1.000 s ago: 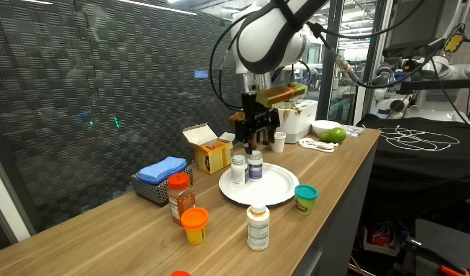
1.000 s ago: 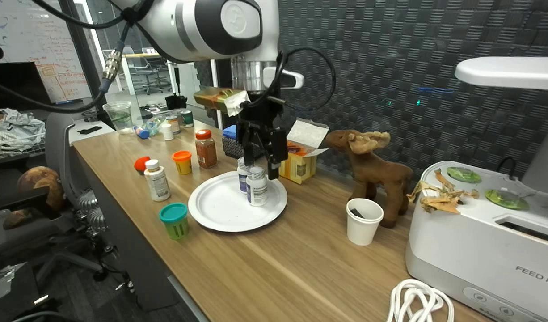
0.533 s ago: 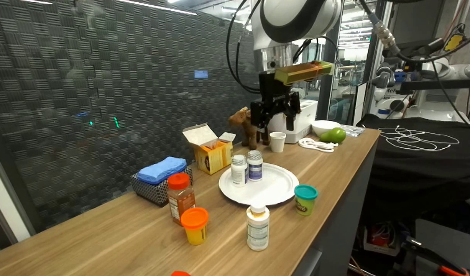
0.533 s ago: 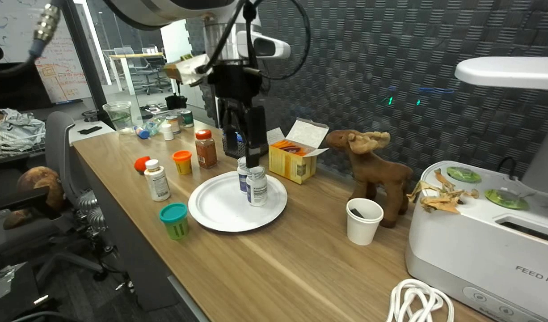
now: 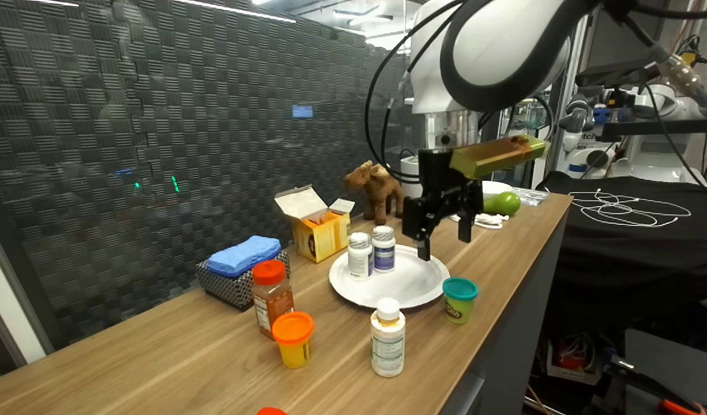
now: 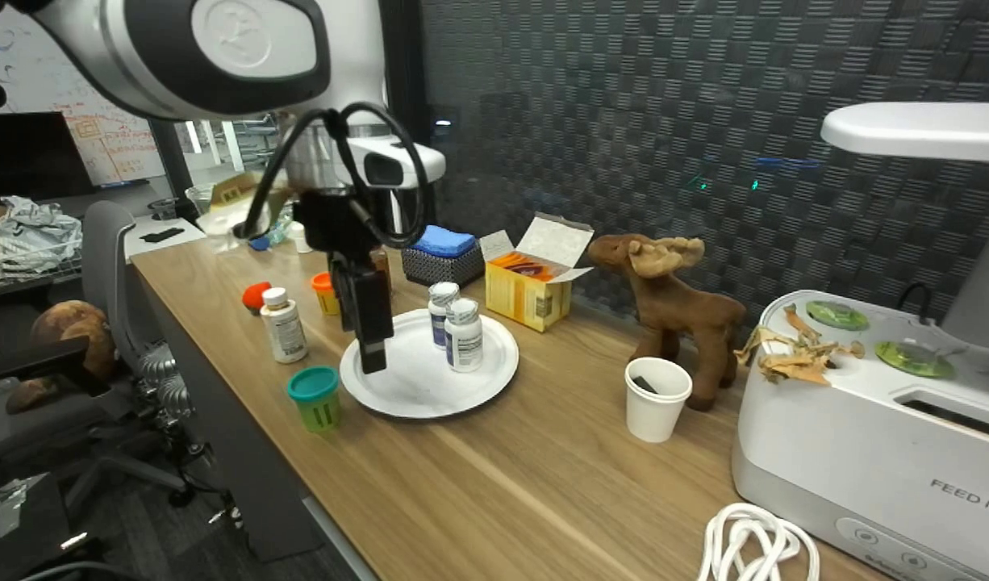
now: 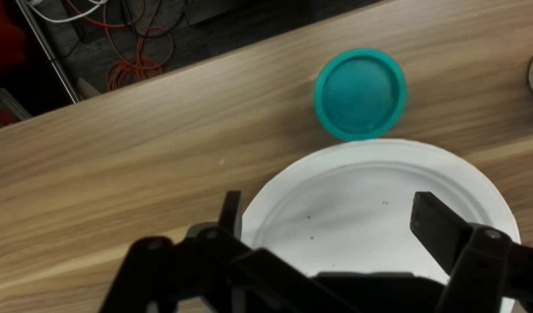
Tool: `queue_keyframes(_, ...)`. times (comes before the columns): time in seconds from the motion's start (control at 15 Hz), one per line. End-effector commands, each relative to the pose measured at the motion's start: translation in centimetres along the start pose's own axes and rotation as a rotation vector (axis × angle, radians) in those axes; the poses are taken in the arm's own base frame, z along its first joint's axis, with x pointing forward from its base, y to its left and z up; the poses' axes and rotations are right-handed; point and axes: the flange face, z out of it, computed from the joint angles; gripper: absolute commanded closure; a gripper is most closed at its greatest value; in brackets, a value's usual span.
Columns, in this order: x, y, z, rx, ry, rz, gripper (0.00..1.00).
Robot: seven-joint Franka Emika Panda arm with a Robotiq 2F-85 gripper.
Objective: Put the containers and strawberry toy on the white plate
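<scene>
over the last second i've moved away from the two pill bottles (image 5: 360, 259) and swung across the white plate (image 5: 410, 285), toward the teal-lidded tub (image 5: 459, 301). my fingers (image 7: 440, 232) stand wide apart with nothing between them; the wrist view shows bare plate in the gap. the two pill bottles haven't shifted: both upright on the plate, close together, so i judge their part of the task done. that makes the teal-lidded tub, on the counter (image 5: 157, 346) just beside the plate's rim, my likeliest next pick. coming down for it, i'd want to avoid catching that rim. a third white-capped bottle (image 5: 387, 346), the orange-lidded tub (image 5: 294, 341), the spice jar (image 5: 274, 300) and what i take for the strawberry toy (image 6: 255, 296), a red shape farther along, all wait on the counter too.
</scene>
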Motion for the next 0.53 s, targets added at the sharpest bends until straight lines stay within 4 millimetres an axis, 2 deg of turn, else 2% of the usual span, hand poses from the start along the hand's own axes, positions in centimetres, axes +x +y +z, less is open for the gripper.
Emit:
queue_keyframes(0.0, -3.2, -1.1, 1.1, 0.028, 0.042, -0.017, 0.00)
queue_keyframes(0.2, -4.5, -2.0, 2.5, 0.032, 0.039, -0.044, 0.00)
queue_keyframes(0.47, -5.6, -2.4, 3.5, 0.033, 0.018, -0.045, 0.00)
